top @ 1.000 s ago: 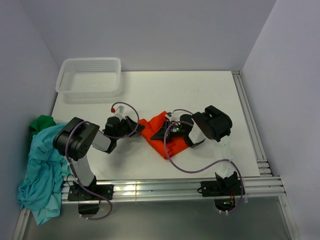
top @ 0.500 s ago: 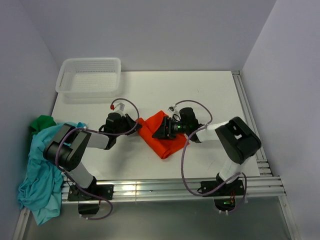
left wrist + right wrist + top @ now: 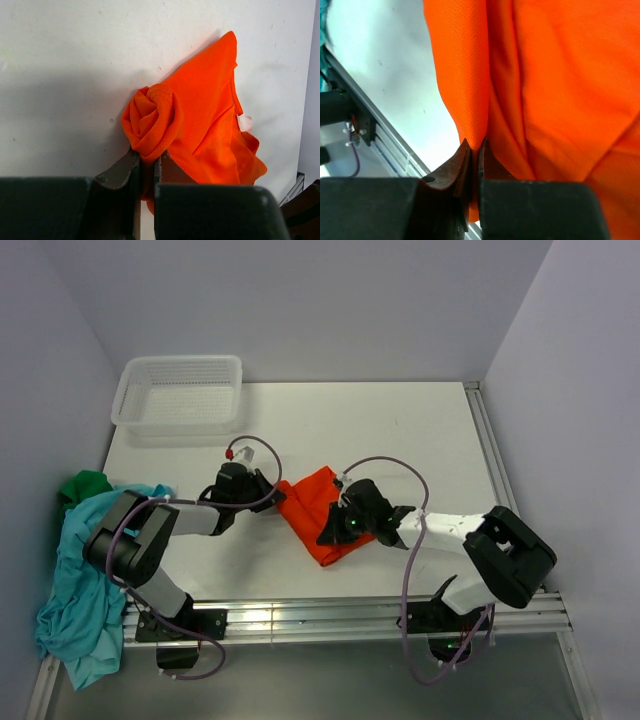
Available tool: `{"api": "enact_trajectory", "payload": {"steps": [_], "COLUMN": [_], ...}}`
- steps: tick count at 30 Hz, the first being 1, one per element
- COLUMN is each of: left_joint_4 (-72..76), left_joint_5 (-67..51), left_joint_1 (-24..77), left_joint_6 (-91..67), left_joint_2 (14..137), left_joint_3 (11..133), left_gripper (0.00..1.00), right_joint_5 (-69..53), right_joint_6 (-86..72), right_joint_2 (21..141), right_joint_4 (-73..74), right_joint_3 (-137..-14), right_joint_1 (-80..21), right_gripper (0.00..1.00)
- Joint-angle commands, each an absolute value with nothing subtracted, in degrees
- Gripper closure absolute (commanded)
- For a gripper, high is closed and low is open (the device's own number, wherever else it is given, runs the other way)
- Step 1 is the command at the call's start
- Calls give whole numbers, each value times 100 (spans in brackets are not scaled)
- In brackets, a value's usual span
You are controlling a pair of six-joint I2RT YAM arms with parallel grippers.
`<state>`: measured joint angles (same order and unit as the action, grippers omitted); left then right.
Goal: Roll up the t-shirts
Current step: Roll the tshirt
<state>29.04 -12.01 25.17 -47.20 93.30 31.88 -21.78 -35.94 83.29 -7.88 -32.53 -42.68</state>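
Note:
The orange-red t-shirt [image 3: 308, 502] lies bunched at the table's middle, its left end twisted into a tight roll [image 3: 150, 117]. My left gripper [image 3: 271, 492] is at that end, shut on the roll's cloth [image 3: 147, 157]. My right gripper [image 3: 333, 532] is on the shirt's near side, shut on a fold at its edge [image 3: 474, 145]. The wide orange cloth [image 3: 560, 90] spreads beyond the right fingers. A teal-blue t-shirt [image 3: 85, 570] and a dark green one [image 3: 85, 485] hang in a heap off the table's left edge.
A white mesh basket [image 3: 180, 390] stands at the far left corner of the table. Aluminium rails [image 3: 340, 615] run along the near edge, close below the right gripper [image 3: 385, 140], and more rails run down the right side [image 3: 495, 480].
My right arm has stretched out low and its gripper has moved nearer along the shirt, letting go and shutting again on the near fold. The left gripper keeps its hold in place.

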Motion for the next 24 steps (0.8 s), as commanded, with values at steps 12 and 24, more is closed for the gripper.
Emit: {"api": "enact_trajectory", "payload": {"steps": [12,24], "left_joint_4": [2408,2628], "left_joint_5": [-1072,-1248], "left_joint_1": [2558,2593], "left_joint_6": [-4439,-4298], "left_joint_2": [8947,9132], "left_joint_3": [3410,3384], "left_gripper": [100,100], "right_joint_5": [-677,1046], "right_joint_6": [-4745,-5757], "right_joint_2": [7760,8464], "right_joint_4": [-861,-1608], "right_joint_3": [-2093,-1880], "right_joint_1": [-5036,-6600], "right_gripper": [100,73]}}
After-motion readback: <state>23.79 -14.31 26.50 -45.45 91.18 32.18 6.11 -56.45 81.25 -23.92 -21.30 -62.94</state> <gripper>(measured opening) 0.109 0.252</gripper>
